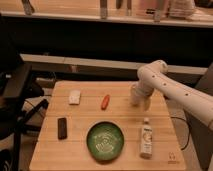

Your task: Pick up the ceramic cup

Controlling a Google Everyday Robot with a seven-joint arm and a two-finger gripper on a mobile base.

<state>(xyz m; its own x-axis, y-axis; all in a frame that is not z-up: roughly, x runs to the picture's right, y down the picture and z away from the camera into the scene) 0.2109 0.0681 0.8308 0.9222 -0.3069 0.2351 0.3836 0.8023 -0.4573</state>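
Camera view: the gripper (143,101) hangs low over the table (50,150), beyond the green plate (105,141) and off to its right. Whether it is clenched or released I cannot tell. The ceramic cup (134,95) stands right against the gripper, on the side nearer the plate. There is one cup and one plate. One white bottle (145,139) stands just right of the plate, one orange piece (105,102) lies beyond it, one white block (74,97) beyond and to its left, and one dark bar (62,128) to its left.
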